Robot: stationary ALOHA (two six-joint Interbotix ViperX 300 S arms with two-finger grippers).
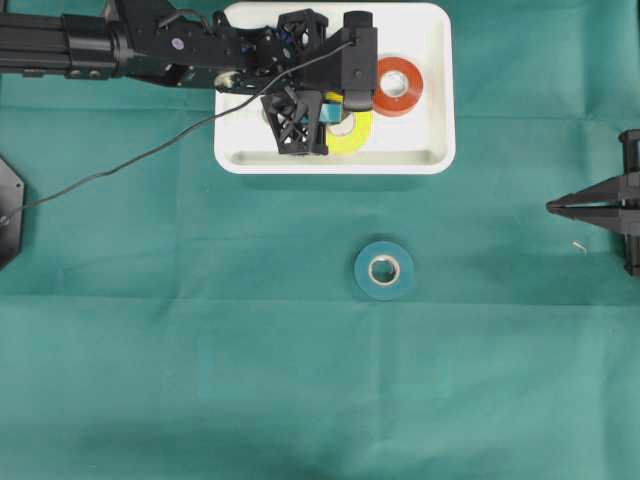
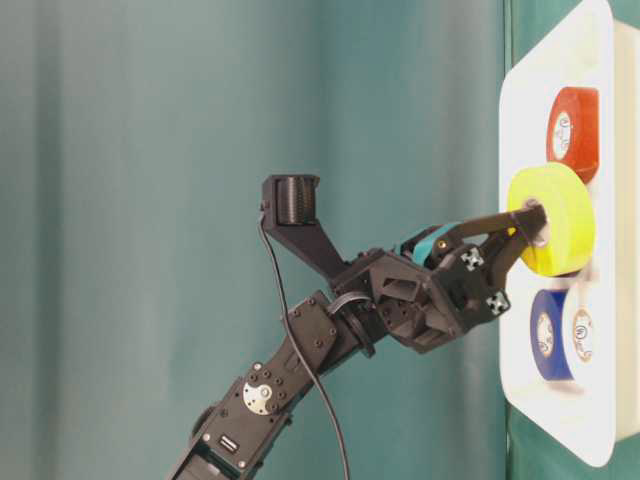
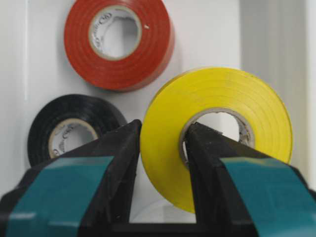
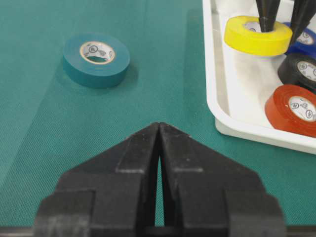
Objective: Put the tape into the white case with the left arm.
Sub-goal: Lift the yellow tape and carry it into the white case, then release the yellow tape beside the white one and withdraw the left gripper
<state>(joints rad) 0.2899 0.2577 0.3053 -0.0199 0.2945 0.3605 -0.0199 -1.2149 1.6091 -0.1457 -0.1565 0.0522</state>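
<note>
The left gripper (image 3: 160,148) is clamped on the wall of the yellow tape roll (image 3: 217,123): one teal-stripped finger (image 3: 222,173) goes through the roll's core and the other presses on its outer face. In the table-level view the roll hangs on the finger tips just above the floor of the white case (image 1: 440,90), apart from it by a small gap. From overhead the yellow roll sits over the case's middle, nearer the front rim than the back one, with the left arm (image 1: 150,45) reaching in across the case's left rim and its thin black cable (image 1: 120,165) trailing over the green cloth (image 1: 200,380). A red tape roll (image 1: 398,85) lies flat toward the case's right rim, a black roll (image 3: 69,128) lies beside it farther left, and a blue roll (image 2: 548,335) and a white roll (image 2: 582,335) lie side by side near the left rim, mostly hidden under the arm from above. A bare strip of case floor runs along the front rim and the right wall. Outside the case, a teal tape roll (image 1: 384,270) lies flat near the cloth's centre, well apart from the case's front rim, open cloth all around it. The right gripper (image 1: 562,207) rests at the cloth's right edge, its plain black fingers pressed together and holding nothing.
</note>
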